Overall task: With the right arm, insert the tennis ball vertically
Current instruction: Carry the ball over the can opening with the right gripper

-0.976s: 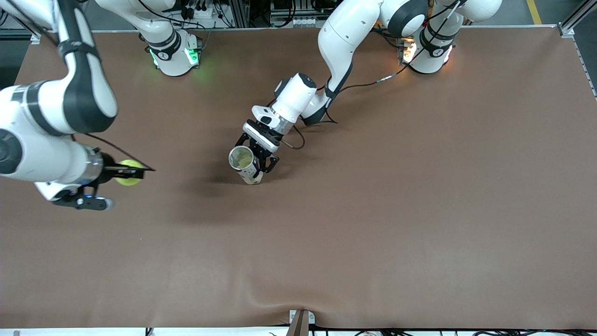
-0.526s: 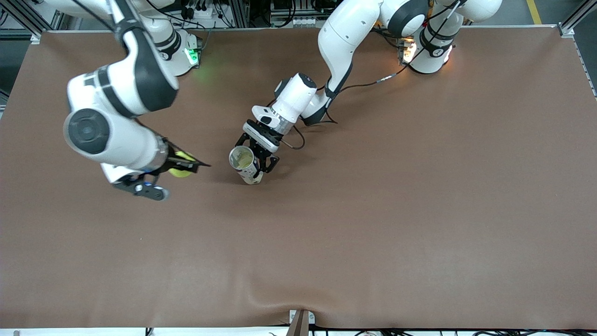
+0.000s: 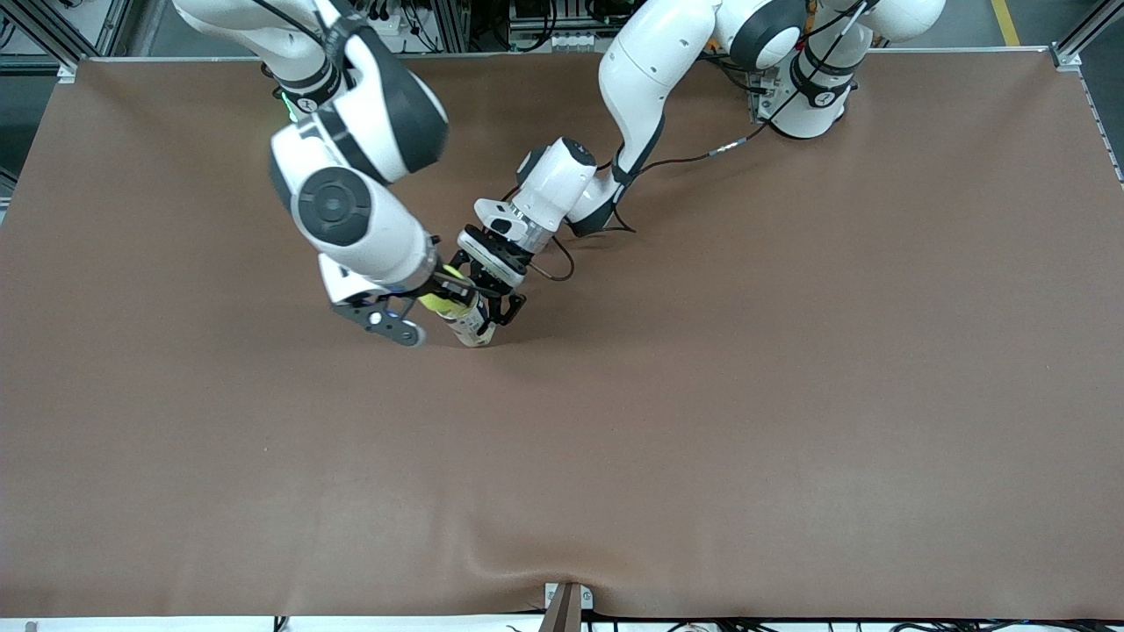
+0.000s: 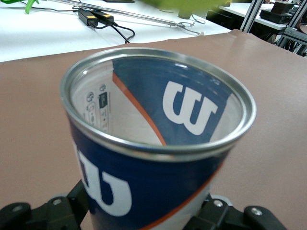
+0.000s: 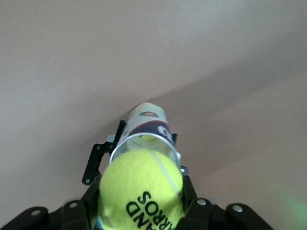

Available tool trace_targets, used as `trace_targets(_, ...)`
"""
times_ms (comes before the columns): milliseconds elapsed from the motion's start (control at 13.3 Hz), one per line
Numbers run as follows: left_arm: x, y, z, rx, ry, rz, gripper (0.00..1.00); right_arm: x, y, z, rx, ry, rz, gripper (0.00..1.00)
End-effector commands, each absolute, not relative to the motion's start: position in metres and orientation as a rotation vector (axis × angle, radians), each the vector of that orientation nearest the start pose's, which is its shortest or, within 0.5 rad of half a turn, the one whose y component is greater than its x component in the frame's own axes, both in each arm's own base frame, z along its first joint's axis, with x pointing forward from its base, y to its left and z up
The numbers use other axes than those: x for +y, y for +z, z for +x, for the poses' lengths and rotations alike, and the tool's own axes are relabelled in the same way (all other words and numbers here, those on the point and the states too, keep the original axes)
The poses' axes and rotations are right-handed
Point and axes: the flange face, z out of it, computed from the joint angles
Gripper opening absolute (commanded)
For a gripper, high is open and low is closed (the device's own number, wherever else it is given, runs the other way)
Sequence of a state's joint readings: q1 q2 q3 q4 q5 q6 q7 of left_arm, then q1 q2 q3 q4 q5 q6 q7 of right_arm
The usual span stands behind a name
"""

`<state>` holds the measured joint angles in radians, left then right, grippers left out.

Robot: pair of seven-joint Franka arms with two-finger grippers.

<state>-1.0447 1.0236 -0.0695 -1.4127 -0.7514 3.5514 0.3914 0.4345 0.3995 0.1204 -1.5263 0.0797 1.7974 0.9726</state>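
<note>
Yellow-green felt tennis ball (image 5: 141,184) (black lettering) — clamped in right tool (image 5: 139,201).

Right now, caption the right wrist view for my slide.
Right gripper holds the tennis ball above the open can, gripped by the left gripper.

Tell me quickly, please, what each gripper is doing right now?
Left gripper: closed on the Wilson tennis ball can, held tilted above the table.
Right gripper: closed on the yellow tennis ball, over the can's open mouth.
</note>
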Motion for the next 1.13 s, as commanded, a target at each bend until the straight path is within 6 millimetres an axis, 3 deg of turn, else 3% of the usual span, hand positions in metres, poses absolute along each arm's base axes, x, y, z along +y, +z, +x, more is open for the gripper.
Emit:
trace_targets(0, -0.614, 0.194, 0.412, 0.901, -1.599, -3.122, 0.86, 0.341, 0.4, 0.563, 0.732, 0.271, -3.047, 0.0)
trace_targets(300, -0.614, 0.194, 0.412, 0.899, -1.598, -3.123, 0.86, 0.338, 0.391, 0.56, 0.726, 0.277, -3.075, 0.0)
trace_targets(375, -0.614, 0.194, 0.412, 0.899, -1.598, -3.123, 0.86, 0.338, 0.391, 0.56, 0.728, 0.277, -3.075, 0.14)
trace_targets(451, -0.614, 0.194, 0.412, 0.901, -1.599, -3.122, 0.86, 0.337, 0.392, 0.56, 0.73, 0.275, -3.073, 0.84)
trace_targets(526, -0.614, 0.194, 0.412, 0.899, -1.598, -3.123, 0.86, 0.337, 0.393, 0.561, 0.732, 0.275, -3.073, 1.0)
trace_targets(826, -0.614, 0.194, 0.412, 0.899, -1.598, -3.123, 0.87, 0.334, 0.397, 0.562, 0.738, 0.273, -3.07, 1.0)
trace_targets(1051, -0.614, 0.194, 0.412, 0.899, -1.598, -3.123, 0.87, 0.314, 0.424, 0.565, 0.75, 0.31, -3.079, 1.0)
